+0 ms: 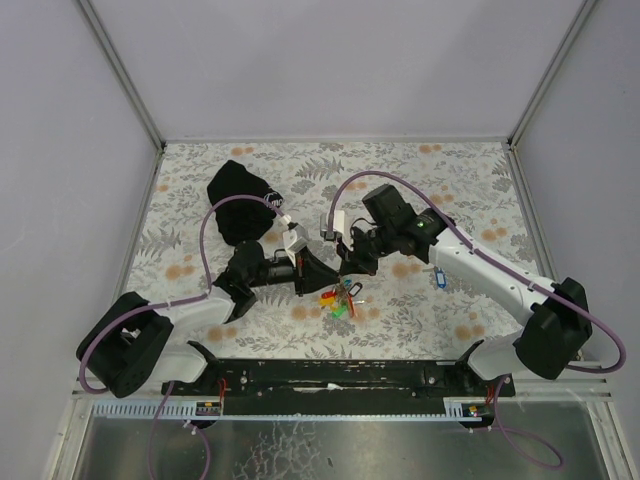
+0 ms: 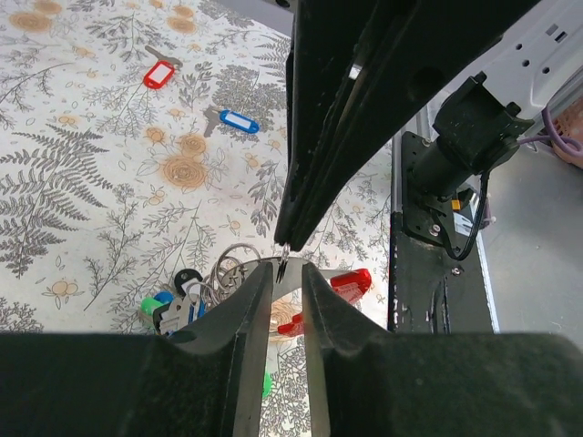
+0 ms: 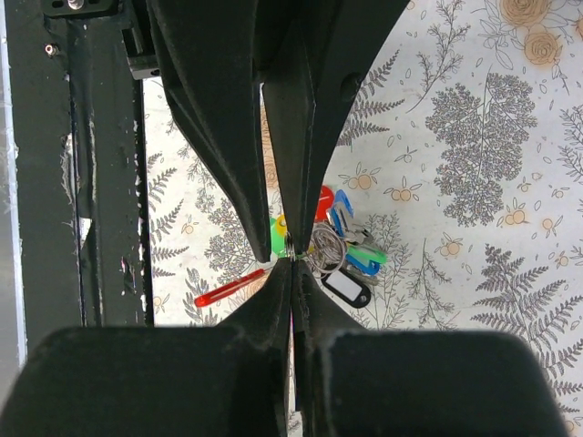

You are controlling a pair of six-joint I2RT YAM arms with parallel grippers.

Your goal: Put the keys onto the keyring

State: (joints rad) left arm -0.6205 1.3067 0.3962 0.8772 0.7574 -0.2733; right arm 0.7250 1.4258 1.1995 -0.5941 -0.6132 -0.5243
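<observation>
From above, the two arms cover most of the spot where their tips meet, and only a small bright clump of tags shows below them. In both wrist views the camera's own dark fingers fill the lower part and cut off the ground beneath.

The left gripper [image 2: 287, 269] has its fingers narrowly apart, with a thin silver strip showing at the gap. I cannot tell whether they grip it. The right gripper [image 3: 291, 264] is pressed fully together, its tips at the edge of the keyring [image 3: 323, 248]. Whether it pinches the wire is too small to make out. The two grippers meet tip to tip, almost touching.

The bunch of keys [image 1: 340, 298] lies on the desk [image 1: 450, 180] near the middle of its front edge, directly under and just beside both tips. Its tags are red, green, blue, yellow and black, fanned around the ring, and the key blades are hard to pick out among them. One red tag [image 3: 228, 287] sticks out from the bunch toward the front edge.

Two more keys lie apart from the bunch, under the right arm: a red-tagged key [image 2: 159, 74] and a blue-tagged key [image 2: 239, 121].

A crumpled black pouch [image 1: 238, 200] sits toward the far left corner. What it holds cannot be seen.
</observation>
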